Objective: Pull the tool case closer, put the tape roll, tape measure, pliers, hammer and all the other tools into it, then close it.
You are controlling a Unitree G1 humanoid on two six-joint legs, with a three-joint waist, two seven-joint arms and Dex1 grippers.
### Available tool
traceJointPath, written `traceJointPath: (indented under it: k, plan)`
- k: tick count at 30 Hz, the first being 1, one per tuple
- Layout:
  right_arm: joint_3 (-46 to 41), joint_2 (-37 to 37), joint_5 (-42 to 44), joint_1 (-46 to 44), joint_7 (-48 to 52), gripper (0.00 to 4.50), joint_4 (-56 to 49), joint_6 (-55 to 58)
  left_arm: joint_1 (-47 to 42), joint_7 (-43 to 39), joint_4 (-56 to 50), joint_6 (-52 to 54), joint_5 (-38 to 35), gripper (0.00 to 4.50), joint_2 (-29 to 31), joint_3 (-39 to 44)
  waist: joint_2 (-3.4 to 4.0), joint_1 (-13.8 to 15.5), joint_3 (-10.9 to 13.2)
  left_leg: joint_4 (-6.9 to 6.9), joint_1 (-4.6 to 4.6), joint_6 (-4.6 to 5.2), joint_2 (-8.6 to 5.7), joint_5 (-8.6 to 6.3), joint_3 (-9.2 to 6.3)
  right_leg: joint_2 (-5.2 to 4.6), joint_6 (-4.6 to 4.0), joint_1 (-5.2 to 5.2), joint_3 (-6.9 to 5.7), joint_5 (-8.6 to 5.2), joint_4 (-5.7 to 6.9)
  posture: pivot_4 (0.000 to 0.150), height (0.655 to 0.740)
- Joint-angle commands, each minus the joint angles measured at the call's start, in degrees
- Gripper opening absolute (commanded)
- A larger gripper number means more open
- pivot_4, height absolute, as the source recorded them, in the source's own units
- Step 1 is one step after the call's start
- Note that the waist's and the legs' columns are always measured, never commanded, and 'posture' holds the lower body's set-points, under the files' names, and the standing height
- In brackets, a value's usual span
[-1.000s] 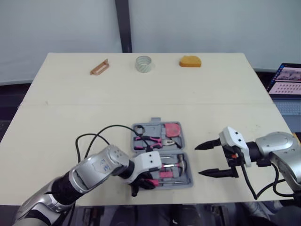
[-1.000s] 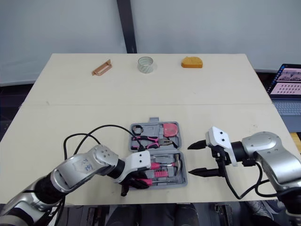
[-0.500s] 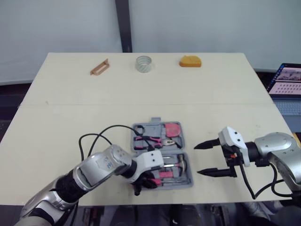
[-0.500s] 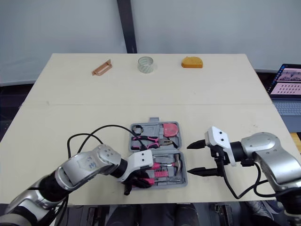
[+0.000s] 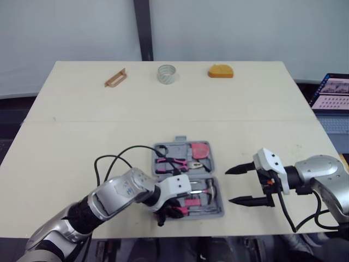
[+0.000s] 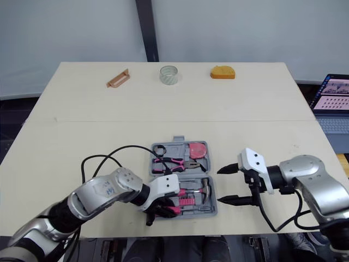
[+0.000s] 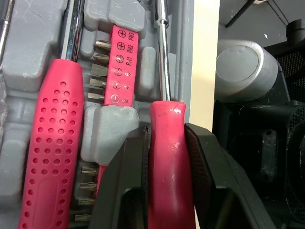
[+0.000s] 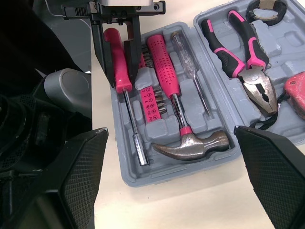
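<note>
Tool case (image 8: pixel 190 167) lies open near the table's (image 5: pixel 82 136) front edge, with the hammer (image 8: pixel 190 143) and pliers (image 8: pixel 243 52) seated inside. The left gripper (image 7: pixel 165 133) stays clamped on the pink screwdriver (image 7: pixel 169 181) in its slot, having edged slightly rightward over the last second. The right gripper (image 5: pixel 229 186), fingers spread, hovers just beside the case, unmoved.

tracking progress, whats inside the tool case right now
The tool case holds pliers, a hammer, a pink tape measure, a bit strip, a clear-handle driver and a smooth-handle driver. The left gripper is shut on the smooth-handle driver, covering its handle's sides.
</note>
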Motion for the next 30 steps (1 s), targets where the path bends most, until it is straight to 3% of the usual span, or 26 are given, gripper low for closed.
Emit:
traceJointPath:
  k: [1,5,6,9,30]
  plan:
    - [-1.5,0.3,0.9,-0.2,-0.5,4.5,-1.8,-1.0,-0.2,-0.1,-0.9,-1.0,-0.5,0.63,-0.2,0.0,0.0,0.0,0.0,0.0,0.0,0.0,0.0,0.0,0.0,0.0,0.0,0.0,0.0,0.0,0.0,0.15,0.74]
    - [-1.5,0.3,0.8,-0.2,-0.5,4.5,-1.7,-1.0,-0.1,-0.3,-0.9,-1.4,-0.4,0.63,0.2,-0.3,0.0,0.0,0.0,0.0,0.0,0.0,0.0,0.0,0.0,0.0,0.0,0.0,0.0,0.0,0.0,0.15,0.74]
    - [-1.5,0.3,0.8,-0.2,-0.5,4.5,-1.7,-1.1,0.0,-0.3,-1.0,-1.5,-0.5,1.67,0.3,-0.3,0.0,0.0,0.0,0.0,0.0,0.0,0.0,0.0,0.0,0.0,0.0,0.0,0.0,0.0,0.0,0.15,0.74]
    - [-1.5,0.3,0.8,0.0,-0.5,4.5,-1.7,-1.2,-0.1,-0.4,-1.3,-1.5,-0.6,2.88,0.4,-0.4,0.0,0.1,0.0,0.01,0.0,0.0,0.0,0.0,0.0,0.0,0.0,0.01,0.0,0.0,0.0,0.15,0.74]
    - [-1.3,-0.1,1.7,0.0,0.3,4.5,-1.2,-1.2,-3.5,-2.2,-4.1,-2.8,-4.6,2.88,2.9,6.8,0.0,0.1,0.0,0.05,-0.01,0.01,0.0,-0.01,-0.02,0.0,0.0,0.03,0.0,0.0,0.0,0.15,0.74]
